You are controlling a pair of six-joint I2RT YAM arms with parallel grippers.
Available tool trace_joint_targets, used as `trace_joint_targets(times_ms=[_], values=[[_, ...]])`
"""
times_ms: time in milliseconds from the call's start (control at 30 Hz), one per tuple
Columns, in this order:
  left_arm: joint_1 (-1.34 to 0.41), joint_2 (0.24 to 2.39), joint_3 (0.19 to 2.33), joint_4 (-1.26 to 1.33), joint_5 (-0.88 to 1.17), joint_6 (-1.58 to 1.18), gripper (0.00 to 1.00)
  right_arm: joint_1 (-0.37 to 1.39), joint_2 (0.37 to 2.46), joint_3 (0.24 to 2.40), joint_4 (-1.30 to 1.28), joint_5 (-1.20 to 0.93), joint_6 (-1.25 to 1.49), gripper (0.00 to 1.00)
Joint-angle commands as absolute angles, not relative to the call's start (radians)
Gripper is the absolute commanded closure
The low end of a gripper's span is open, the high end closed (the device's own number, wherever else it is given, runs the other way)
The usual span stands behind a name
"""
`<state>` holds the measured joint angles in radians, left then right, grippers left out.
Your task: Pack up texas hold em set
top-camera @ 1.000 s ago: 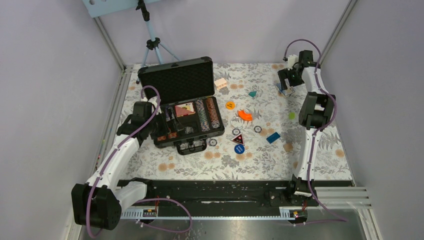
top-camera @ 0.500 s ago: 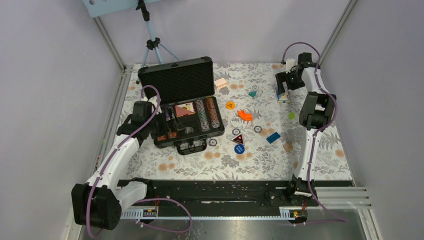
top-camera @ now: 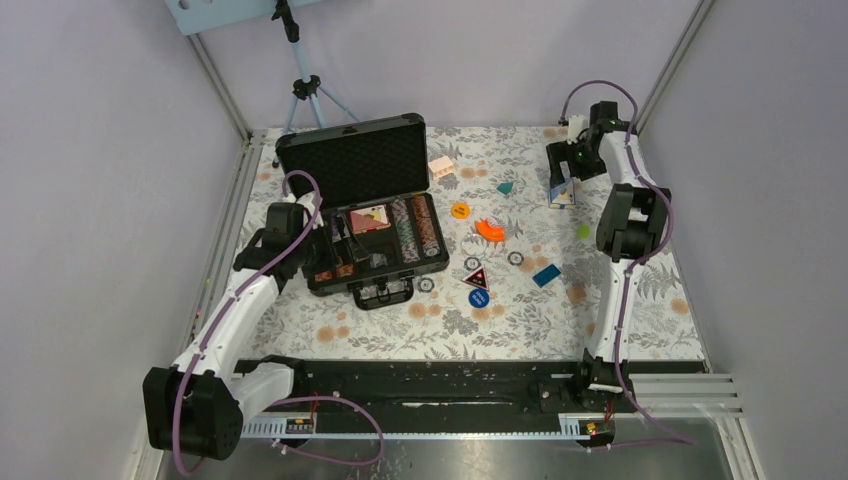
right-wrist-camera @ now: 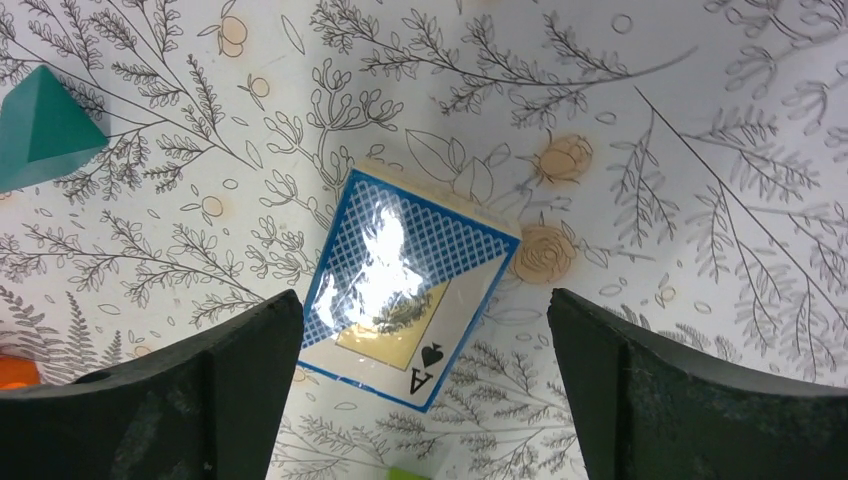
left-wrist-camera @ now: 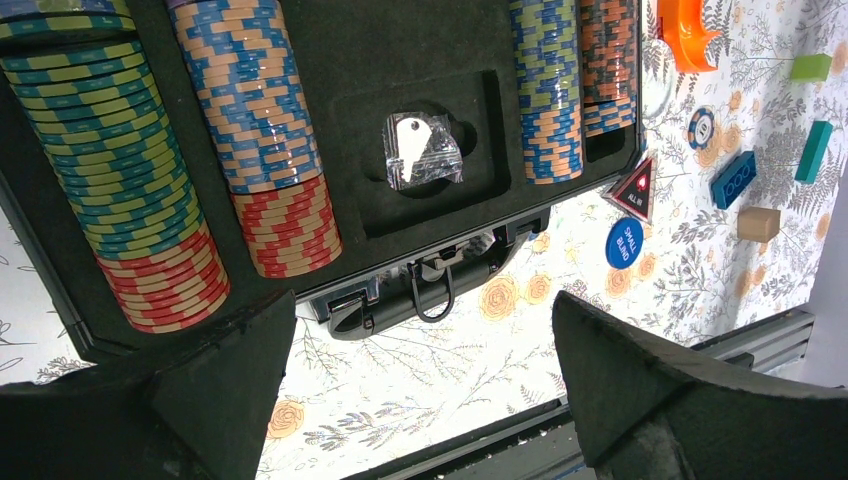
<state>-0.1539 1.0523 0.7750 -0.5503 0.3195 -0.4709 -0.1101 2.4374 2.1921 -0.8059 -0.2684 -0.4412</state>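
The black case [top-camera: 378, 243] of the texas hold em set lies open at the left, its lid [top-camera: 352, 160] standing up behind it. Rows of striped chips [left-wrist-camera: 260, 130] fill the foam, and a bagged key [left-wrist-camera: 421, 150] lies in a recess. My left gripper [left-wrist-camera: 422, 300] hangs open over the case's front edge, above the handle [left-wrist-camera: 432, 287], with nothing in it. At the far right, my right gripper [right-wrist-camera: 422, 300] stands open above a blue card deck [right-wrist-camera: 405, 290] that lies flat on the table. Its fingers are either side of the deck, apart from it. In the top view the deck [top-camera: 562, 192] sits under that gripper [top-camera: 563, 172].
Loose on the floral table [top-camera: 400, 330] are an orange disc [top-camera: 460, 211], a blue disc [top-camera: 479, 298], a red-and-black triangle [top-camera: 477, 277] and small chips [top-camera: 515, 258]. Nearby lie an orange curved block [top-camera: 490, 230], teal blocks [top-camera: 545, 275], a green piece [top-camera: 583, 231] and a wooden block [top-camera: 441, 166]. A tripod [top-camera: 305, 90] stands behind.
My right gripper has shifted a little to the left and turned over the blue deck. The left arm and the case have not moved.
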Motion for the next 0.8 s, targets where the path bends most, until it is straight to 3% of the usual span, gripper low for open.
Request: trace_joint_targets(times_ms=[0,233,767], values=[[-0.158,1.043,0.771,-0.505,0.348,-0.466,0.01,-0.101,2.335,2.216,-0.848,-0.191,-0.328,0.01],[-0.157,1.038,0.772,-0.505,0.348,-0.466,0.01,-0.065,2.301,2.212,-0.919,-0.098,-0.131,0.01],[-0.158,1.029,0.769,-0.500,0.354,-0.466,0.01,-0.022,2.409,2.178,-0.928,0.072,-0.101,0.00]])
